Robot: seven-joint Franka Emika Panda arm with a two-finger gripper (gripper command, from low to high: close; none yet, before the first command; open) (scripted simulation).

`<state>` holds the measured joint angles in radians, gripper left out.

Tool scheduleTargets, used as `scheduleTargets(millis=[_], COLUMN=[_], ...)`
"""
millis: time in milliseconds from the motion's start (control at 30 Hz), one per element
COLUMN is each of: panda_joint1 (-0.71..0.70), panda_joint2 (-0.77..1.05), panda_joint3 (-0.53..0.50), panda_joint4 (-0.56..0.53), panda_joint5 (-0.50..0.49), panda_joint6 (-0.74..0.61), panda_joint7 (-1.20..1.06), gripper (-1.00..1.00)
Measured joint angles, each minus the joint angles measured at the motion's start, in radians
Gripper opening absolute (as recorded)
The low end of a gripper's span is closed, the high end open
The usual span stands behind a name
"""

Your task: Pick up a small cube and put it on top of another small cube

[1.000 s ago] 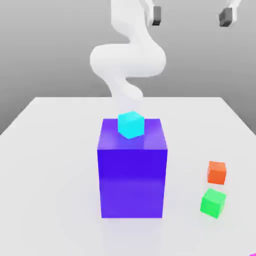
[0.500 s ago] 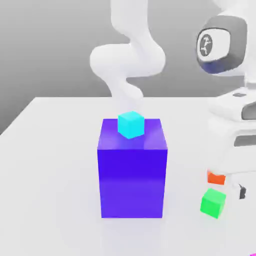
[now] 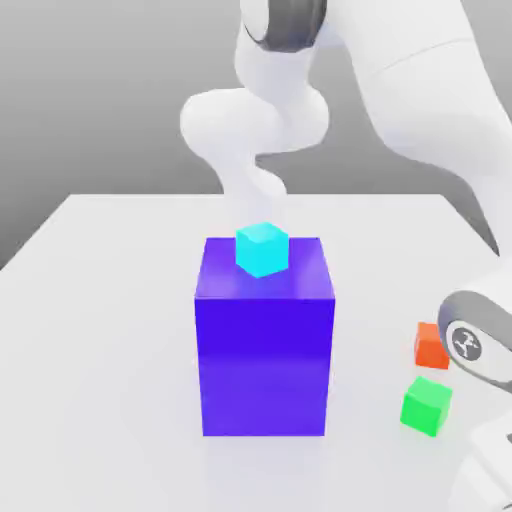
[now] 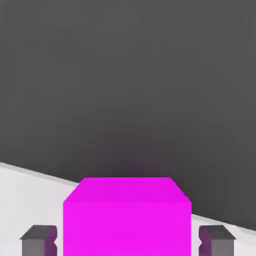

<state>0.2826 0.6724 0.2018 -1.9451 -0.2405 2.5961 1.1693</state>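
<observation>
Gripper (image 4: pixel 126 240) is sitting open around the small plain magenta cube (image 4: pixel 127 215). The two dark grey fingertips (image 4: pixel 37 240) are flanking it, one on each side. A thin sliver is showing between each tip and the cube's side, so I'm not reading contact. The inner faces of both tips are picking up a magenta tint.

The cube is resting on the white tabletop (image 4: pixel 20 185), centred between my tips. I'm seeing its top face and the face towards the hand camera. The frame edge is cutting off its lower part and most of each tip. Behind the cube the table edge is running at a slant, with a flat dark grey backdrop beyond it.

In the exterior view my white arm (image 3: pixel 420 90) is arching over from the back and coming down on that view's right. It is running off the lower right corner there. A grey-ringed joint (image 3: pixel 468 343) is covering the right side of the small orange cube (image 3: pixel 430 345), so its full outline is hard to make out. The small green cube (image 3: pixel 427 405) is lying just in front of the orange one, apart from it.

The large blue-violet block (image 3: pixel 265 340) is standing mid-table (image 3: pixel 100 300), with the small cyan cube (image 3: pixel 262 249) sitting near the middle of its top. Both are well apart from the orange and green pair.
</observation>
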Motion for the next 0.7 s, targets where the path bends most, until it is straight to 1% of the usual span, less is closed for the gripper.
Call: scheduleTargets(millis=[100, 233, 500, 600, 700], panda_joint1=[0.002, -0.016, -0.001, -0.006, -0.014], panda_joint2=[0.005, -0.114, -0.347, -0.438, -0.530], panda_joint3=[-0.002, 0.026, 0.046, 0.064, 0.087], panda_joint4=[0.001, -0.038, -0.312, -0.421, -0.531], panda_joint5=[0.000, 0.032, 0.010, 0.032, 0.084], panda_joint6=[0.003, -0.076, -0.041, -0.018, 0.008], panda_joint7=[0.000, -0.022, -0.022, -0.043, -0.085], gripper=[-1.00, -1.00, -1.00, -1.00, -1.00])
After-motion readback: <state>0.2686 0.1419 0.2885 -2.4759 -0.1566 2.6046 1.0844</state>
